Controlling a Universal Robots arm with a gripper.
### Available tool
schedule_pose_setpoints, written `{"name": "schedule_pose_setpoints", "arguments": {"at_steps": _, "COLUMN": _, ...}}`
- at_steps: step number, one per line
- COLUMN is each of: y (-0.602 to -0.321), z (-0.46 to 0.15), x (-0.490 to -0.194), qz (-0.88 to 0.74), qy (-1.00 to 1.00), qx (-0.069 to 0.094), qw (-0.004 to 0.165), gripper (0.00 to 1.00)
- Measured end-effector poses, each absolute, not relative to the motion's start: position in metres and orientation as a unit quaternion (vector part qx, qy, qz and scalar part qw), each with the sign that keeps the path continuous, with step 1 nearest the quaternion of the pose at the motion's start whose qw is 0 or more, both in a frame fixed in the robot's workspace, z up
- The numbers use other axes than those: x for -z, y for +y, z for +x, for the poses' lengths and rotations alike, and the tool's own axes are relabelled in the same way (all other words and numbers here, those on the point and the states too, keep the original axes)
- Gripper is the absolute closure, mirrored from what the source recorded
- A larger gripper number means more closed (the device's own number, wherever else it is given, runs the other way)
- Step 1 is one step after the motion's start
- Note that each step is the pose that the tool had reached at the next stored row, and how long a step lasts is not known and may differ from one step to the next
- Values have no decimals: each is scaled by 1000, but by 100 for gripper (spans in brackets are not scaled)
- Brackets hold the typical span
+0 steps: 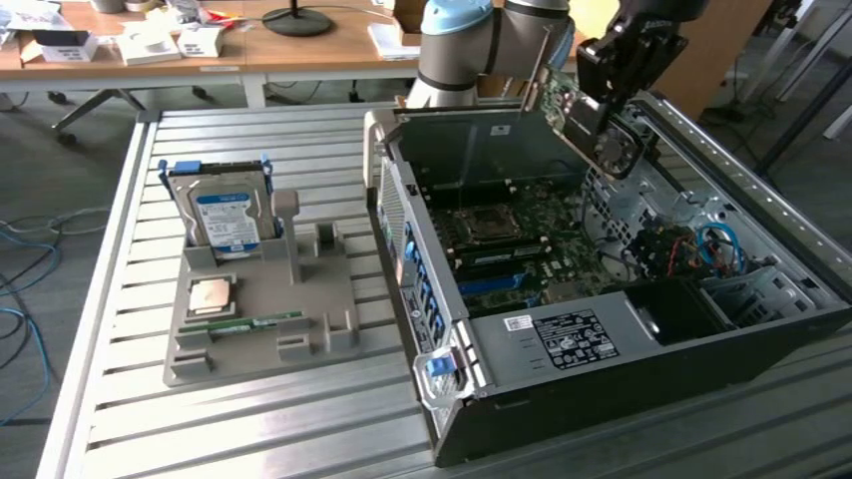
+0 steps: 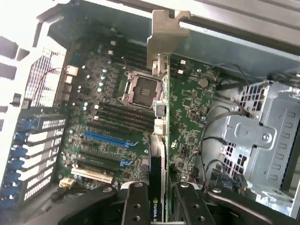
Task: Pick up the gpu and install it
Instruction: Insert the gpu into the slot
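Green graphics card (image 2: 161, 159) sits clamped edge-on in my gripper (image 2: 159, 206), held over the open computer case (image 1: 533, 399). Below it lie the motherboard slots (image 2: 105, 139). If I come down tilted or off-line, its edge could jam or scrape the board. Farther on, its silver bracket (image 2: 166, 33) could catch the case's rear wall.
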State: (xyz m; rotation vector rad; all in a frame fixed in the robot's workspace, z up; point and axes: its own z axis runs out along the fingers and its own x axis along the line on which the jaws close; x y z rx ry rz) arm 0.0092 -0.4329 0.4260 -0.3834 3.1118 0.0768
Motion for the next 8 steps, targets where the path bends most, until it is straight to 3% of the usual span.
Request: {"name": "schedule_pose_setpoints", "arguments": {"at_steps": 8, "y": -433, "z": 9, "x": -426, "qz": -197, "qy": 980, "qx": -19, "qw": 0, "gripper": 74}}
